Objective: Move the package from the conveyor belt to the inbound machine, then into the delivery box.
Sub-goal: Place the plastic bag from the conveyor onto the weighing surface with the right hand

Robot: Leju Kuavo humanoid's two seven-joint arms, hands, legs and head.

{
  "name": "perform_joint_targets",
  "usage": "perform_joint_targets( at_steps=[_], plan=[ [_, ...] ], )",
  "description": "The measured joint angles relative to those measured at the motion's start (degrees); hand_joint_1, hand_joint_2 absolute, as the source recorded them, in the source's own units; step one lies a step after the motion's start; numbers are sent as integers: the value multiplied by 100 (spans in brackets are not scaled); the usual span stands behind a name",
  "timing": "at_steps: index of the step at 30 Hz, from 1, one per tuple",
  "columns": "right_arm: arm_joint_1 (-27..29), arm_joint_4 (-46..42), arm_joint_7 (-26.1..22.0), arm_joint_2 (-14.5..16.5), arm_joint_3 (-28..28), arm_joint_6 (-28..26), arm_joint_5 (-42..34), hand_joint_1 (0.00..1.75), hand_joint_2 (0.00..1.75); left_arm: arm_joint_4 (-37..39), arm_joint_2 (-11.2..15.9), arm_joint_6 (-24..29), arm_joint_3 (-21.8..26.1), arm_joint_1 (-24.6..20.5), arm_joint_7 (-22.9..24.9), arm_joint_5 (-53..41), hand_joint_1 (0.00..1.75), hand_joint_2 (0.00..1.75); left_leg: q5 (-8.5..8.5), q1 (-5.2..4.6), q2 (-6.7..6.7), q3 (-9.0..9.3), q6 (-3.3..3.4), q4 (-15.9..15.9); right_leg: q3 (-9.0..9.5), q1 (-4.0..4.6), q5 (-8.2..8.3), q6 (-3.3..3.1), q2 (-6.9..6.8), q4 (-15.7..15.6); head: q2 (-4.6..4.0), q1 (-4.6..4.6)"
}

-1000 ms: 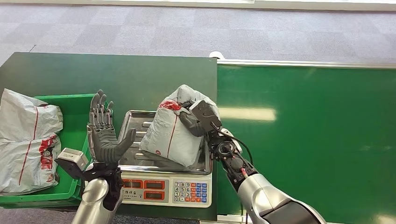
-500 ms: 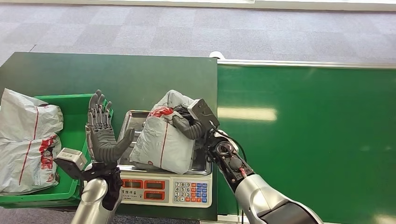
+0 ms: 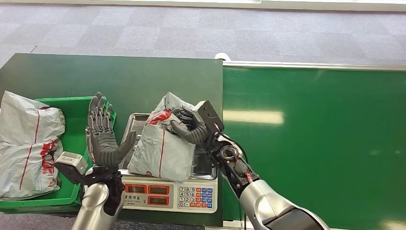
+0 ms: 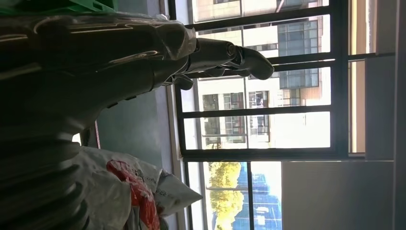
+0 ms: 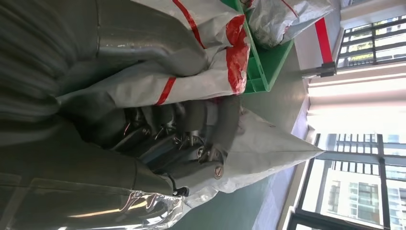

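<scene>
grey plastic mailer package (image 3: 160, 148) with red stripe and red print near its top, crumpled and soft, standing tilted on the steel pan of the inbound machine (image 3: 165, 187), a weighing scale with red displays and a keypad on its front. right hand (image 3: 184, 123) grips the package's bunched upper end, fingers dug into the folds. package bottom rests on the pan, body leaning toward the left hand (image 3: 103, 139). green delivery box (image 3: 72, 189) sits just left of the scale, holding other grey mailers. green conveyor belt (image 3: 316, 143) lies right of the scale.
</scene>
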Motion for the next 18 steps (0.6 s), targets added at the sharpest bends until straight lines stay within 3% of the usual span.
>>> perform_joint_targets(
  at_steps=[12, 18],
  plan=[
    [29, -287, -101, -66, 355, -28, 67, 0, 175, 0, 1, 53, 95, 20, 0, -18, 0, 175, 0, 0, 0, 0, 0, 0, 0, 0, 0, 0, 0, 0, 0, 0],
    [280, -1014, -291, -193, 751, -284, 173, 0, 175, -44, 3, 131, 193, 119, 0, -43, 0, 175, 0, 0, 0, 0, 0, 0, -1, 0, -1, 0, 0, 0, 0, -1]
  ],
)
